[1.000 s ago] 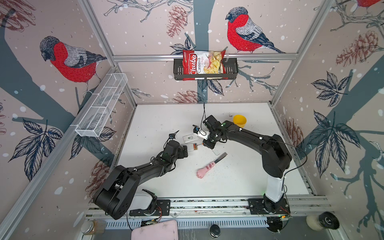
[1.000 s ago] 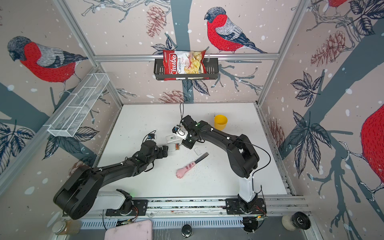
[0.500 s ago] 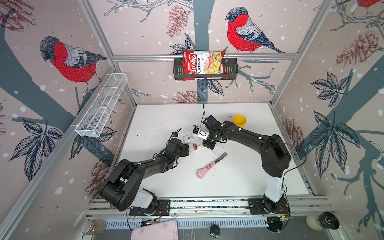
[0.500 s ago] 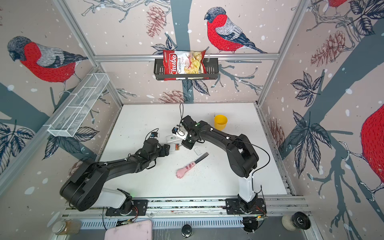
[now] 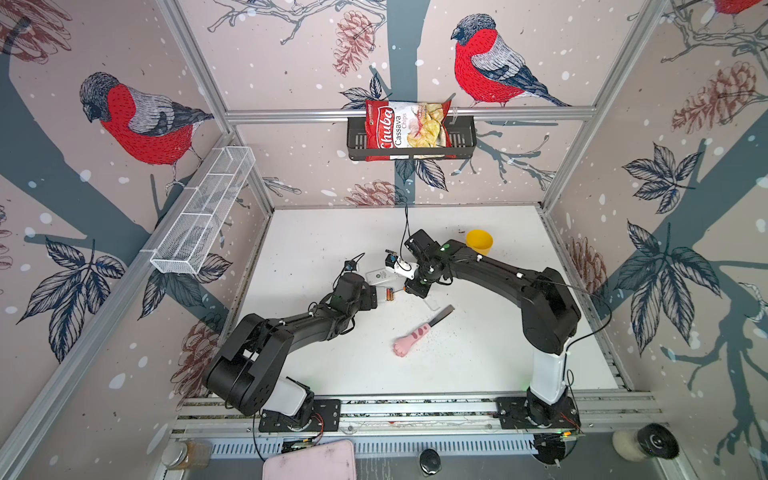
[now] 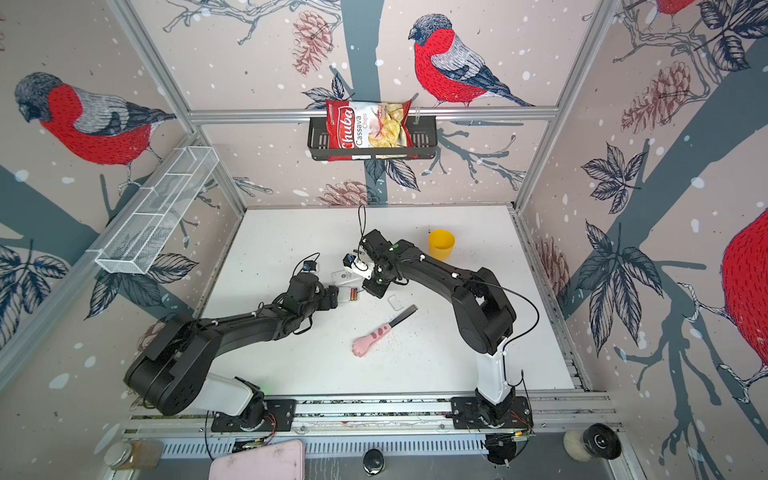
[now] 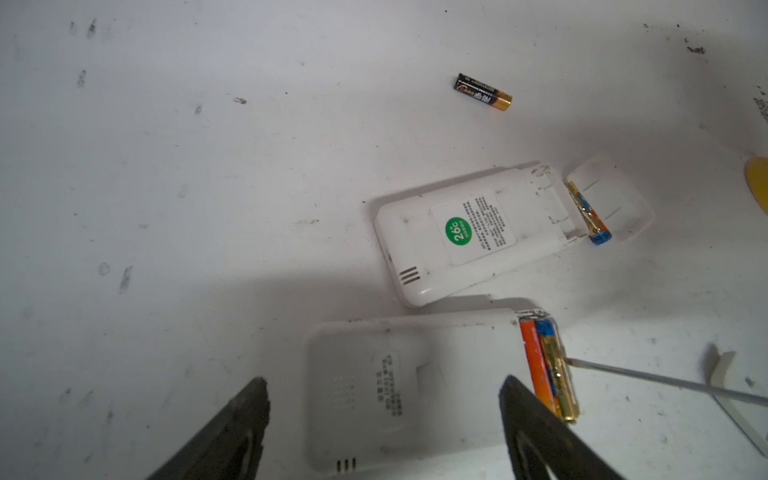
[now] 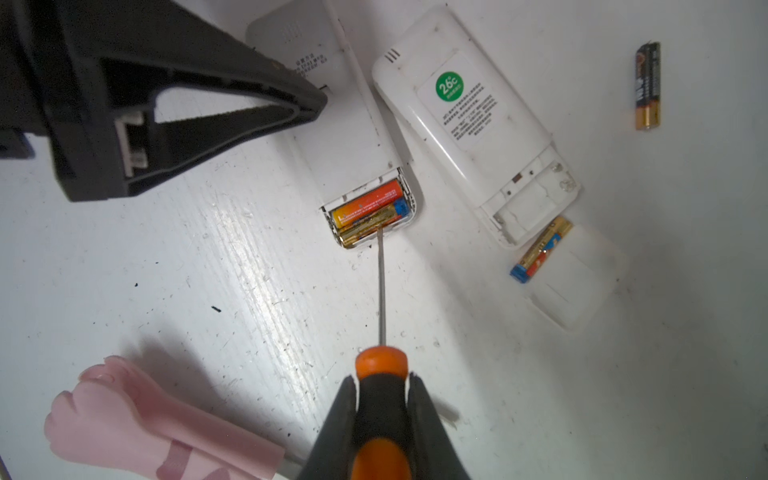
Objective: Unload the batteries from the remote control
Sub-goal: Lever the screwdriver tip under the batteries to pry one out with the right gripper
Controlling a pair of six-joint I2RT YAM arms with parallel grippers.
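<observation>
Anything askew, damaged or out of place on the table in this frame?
Yes. One black battery lies alone, apart from the rest. A gold-and-blue battery lies loose at the open end of the stickered remote, by a detached cover. In the other remote, the gold cell looks scuffed where the screwdriver tip touches.

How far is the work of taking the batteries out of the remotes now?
Done: the green-sticker remote has an empty bay; a black battery and a gold-and-blue battery lie loose outside it.
In hand: the right gripper holds the screwdriver, its tip against the gold one of the two batteries in the second remote, which the open left gripper straddles.
Left: both those cells.
</observation>
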